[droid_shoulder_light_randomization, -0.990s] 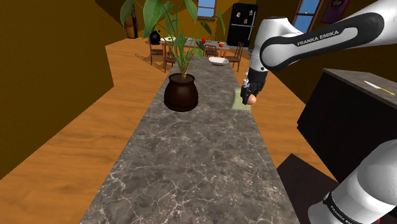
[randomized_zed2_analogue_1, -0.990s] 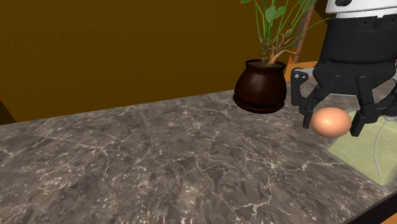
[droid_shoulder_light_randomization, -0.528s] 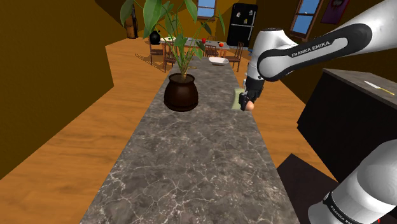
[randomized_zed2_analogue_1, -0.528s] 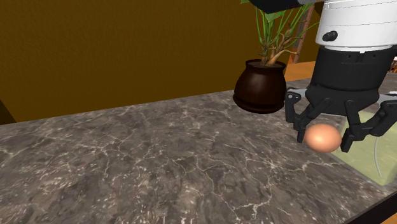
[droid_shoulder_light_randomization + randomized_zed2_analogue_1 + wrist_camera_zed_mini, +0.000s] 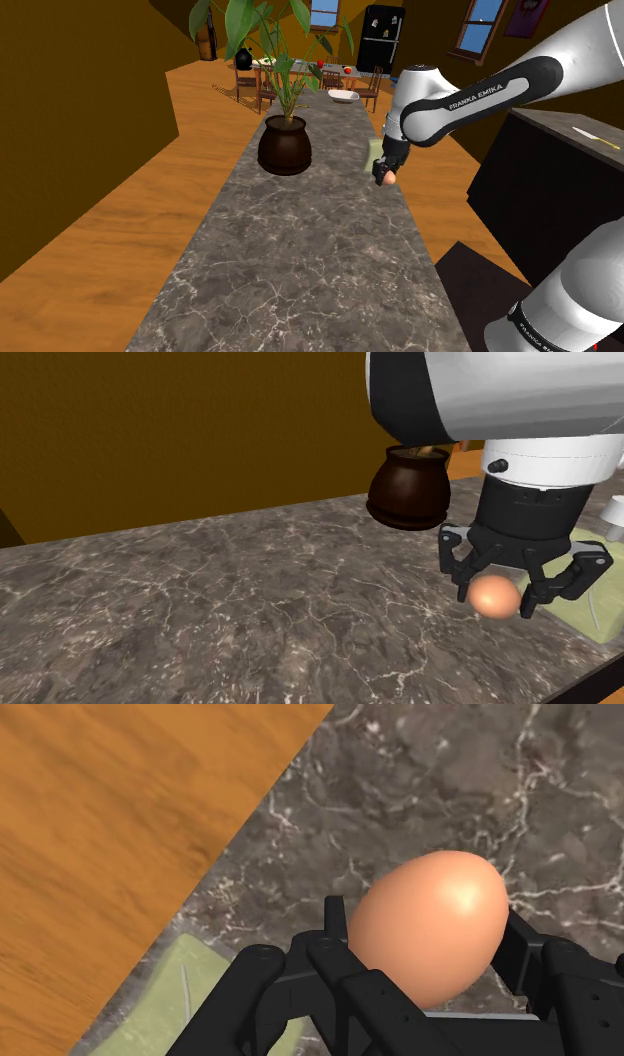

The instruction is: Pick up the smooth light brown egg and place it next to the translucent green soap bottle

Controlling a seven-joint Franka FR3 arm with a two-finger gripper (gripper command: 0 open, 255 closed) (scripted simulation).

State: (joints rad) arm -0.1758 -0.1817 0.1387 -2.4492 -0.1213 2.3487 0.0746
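pickup is done: the claw (image 5: 497,600) is clamped on the light brown egg (image 5: 430,926), low over the counter (image 5: 250,612). what's left is to release it by the pale green soap bottle (image 5: 585,614), just beside the claw.

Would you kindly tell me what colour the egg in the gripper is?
The egg is a plain light orange-brown, unpatterned; the wrist view shows it best.

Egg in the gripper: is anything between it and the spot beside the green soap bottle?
Nothing visible. The egg, clasped by the gripper, is over the counter right beside the green soap bottle; the plant pot stands aside.
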